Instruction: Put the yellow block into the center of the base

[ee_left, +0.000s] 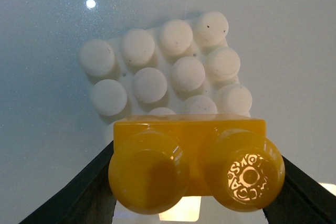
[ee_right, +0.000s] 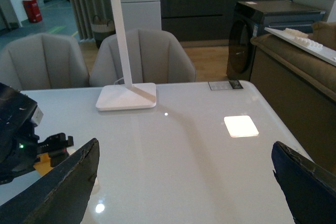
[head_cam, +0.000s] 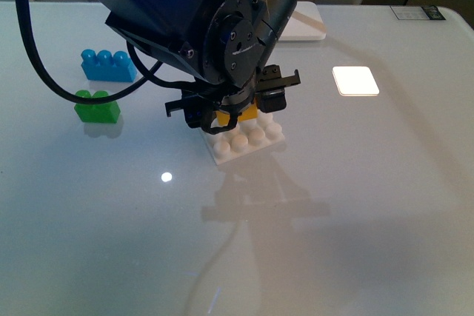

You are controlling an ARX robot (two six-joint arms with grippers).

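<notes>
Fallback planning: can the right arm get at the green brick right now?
Probably not cleanly. The green brick sits at the far left of the table, and the left gripper, holding the yellow block over the studded white base, stands in between.

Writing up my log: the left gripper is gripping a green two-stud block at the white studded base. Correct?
No: the left gripper grips the yellow block, not a green one, at the base; the left wrist view shows it.
</notes>
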